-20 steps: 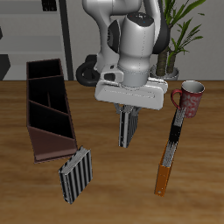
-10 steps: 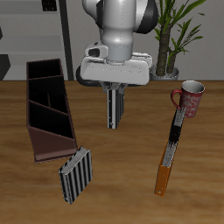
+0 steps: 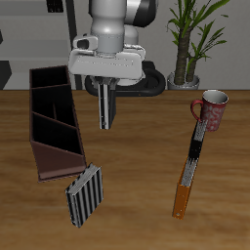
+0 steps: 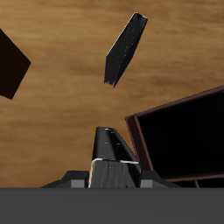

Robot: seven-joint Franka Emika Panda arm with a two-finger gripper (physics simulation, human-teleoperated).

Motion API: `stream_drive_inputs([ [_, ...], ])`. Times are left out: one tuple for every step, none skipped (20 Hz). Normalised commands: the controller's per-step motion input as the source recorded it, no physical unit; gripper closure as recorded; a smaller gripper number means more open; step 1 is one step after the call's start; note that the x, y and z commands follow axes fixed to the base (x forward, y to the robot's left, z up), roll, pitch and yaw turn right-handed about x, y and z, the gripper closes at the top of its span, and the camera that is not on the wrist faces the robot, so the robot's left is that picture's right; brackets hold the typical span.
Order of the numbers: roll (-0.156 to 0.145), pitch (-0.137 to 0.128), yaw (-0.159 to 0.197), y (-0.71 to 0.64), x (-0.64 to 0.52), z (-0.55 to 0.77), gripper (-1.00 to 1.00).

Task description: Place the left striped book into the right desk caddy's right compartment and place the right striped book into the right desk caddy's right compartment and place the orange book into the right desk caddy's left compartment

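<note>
My gripper (image 3: 105, 95) is shut on the left striped book (image 3: 105, 105), which hangs upright above the table, just beside the right desk caddy (image 3: 36, 127). In the wrist view this book (image 4: 114, 157) shows edge-on, next to the caddy's rim (image 4: 131, 122). The right striped book (image 3: 84, 195) stands tilted on the table at the caddy's front end and also appears in the wrist view (image 4: 125, 50). The orange book (image 3: 183, 198) lies near the table's front edge, well away from the gripper.
A narrow black book (image 3: 195, 142) with white marks lies end to end with the orange book. A red mug (image 3: 212, 107) stands behind it. A potted plant (image 3: 190, 44) is at the back.
The arm has carried the left striped book sideways toward the right desk caddy and a little farther back, turning it. Nothing on the table has moved.
</note>
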Motion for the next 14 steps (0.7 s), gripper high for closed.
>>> stream_drive_inputs([
  [-0.065, -0.117, 0.085, -0.49, -0.88, 0.14, 1.0],
  [-0.008, -0.016, -0.013, -0.52, -0.84, 0.11, 1.0],
  [-0.012, -0.04, 0.01, -0.37, -0.88, 0.17, 1.0],
  [-0.014, -0.063, 0.043, -0.29, -0.68, 0.15, 1.0],
  [-0.086, -0.044, 0.065, -0.55, -1.27, 0.24, 1.0],
  [-0.014, -0.079, 0.024, -0.31, -0.89, 0.15, 1.0],
  [-0.016, 0.031, -0.008, -0.19, -0.44, 0.0, 1.0],
  [0.015, -0.018, -0.001, -0.15, -0.87, 0.13, 1.0],
  [0.0, 0.0, 0.0, 0.01, -0.01, -0.01, 1.0],
  [0.005, -0.04, 0.029, -0.12, -0.83, 0.16, 1.0],
  [0.063, -0.047, 0.009, -0.13, -1.77, 0.4, 1.0],
  [0.0, 0.0, 0.0, 0.0, 0.0, 0.0, 1.0],
  [0.069, -0.082, 0.04, -0.01, -0.8, 0.21, 1.0],
  [0.03, -0.072, 0.043, -0.08, -0.73, 0.16, 1.0],
])
